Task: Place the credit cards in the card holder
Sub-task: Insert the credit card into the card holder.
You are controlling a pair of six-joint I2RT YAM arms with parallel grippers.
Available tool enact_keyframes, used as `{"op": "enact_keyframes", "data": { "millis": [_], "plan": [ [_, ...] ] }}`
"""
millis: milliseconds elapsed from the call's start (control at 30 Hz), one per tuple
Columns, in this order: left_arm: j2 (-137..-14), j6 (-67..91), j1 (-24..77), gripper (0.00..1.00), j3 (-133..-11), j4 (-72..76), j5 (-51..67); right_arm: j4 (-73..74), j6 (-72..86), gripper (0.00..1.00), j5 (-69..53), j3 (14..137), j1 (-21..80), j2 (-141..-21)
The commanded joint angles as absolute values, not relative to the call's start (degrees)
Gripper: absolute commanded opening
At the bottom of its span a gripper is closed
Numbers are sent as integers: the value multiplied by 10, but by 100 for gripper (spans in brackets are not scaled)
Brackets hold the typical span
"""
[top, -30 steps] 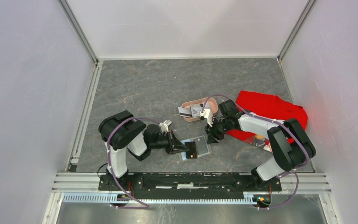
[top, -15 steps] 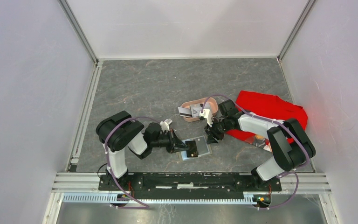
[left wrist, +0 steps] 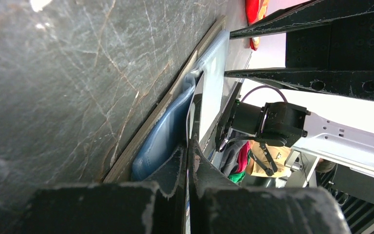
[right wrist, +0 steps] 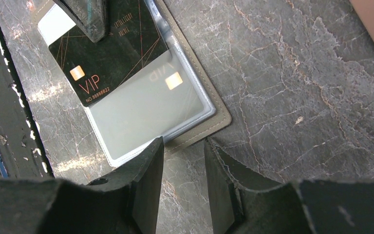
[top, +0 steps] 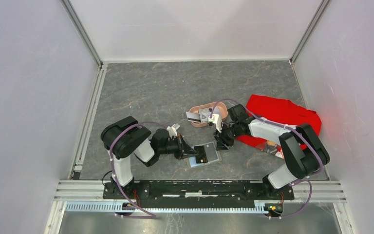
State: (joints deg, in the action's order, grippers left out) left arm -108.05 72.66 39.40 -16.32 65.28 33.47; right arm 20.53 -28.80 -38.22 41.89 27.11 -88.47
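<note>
While the black VIP card (right wrist: 108, 57) is barely, if at all, in its pocket, the left pincer (top: 193, 152) is clamped together on the card's near end, holding it almost flat to the table (top: 165, 92). The card holder (right wrist: 219, 122) lies open at 3 o'clock of that pincer, pocket side up. Little or none of the card sits under the clear pocket film and the rest is exposed.

The right pincer (right wrist: 182, 146) stands at 1 o'clock of the holder with its jaws apart, straddling the holder's corner. Whether it presses on the corner cannot be told.

At 12 o'clock of the holder, well apart from it, the pink oval tray (top: 222, 113) holds the other credit cards (top: 193, 116). A red cloth (top: 282, 114) lies at 2 o'clock.

Handling, as judged:
- The card is light, stiff and slick. Grip it by a short edge with flat pads and keep it in line with the pocket mouth.
- The holder is thin and pliant and is likely to slide. Pin it at the corner opposite the push.
- The film may buckle if the card enters skewed.
</note>
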Motion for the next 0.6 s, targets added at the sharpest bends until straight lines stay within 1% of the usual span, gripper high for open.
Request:
{"op": "enact_keyframes", "data": {
  "millis": [0, 300, 567],
  "plan": [
    [-1083, 695, 404, 2, -156, 632, 281, 206, -294, 43, -374, 432, 275, -885],
    [-1065, 677, 409, 2, -147, 605, 260, 206, -294, 43, -374, 432, 276, -883],
    [-1020, 625, 428, 2, -170, 492, 221, 206, -294, 43, -374, 432, 276, -883]
  ]
}}
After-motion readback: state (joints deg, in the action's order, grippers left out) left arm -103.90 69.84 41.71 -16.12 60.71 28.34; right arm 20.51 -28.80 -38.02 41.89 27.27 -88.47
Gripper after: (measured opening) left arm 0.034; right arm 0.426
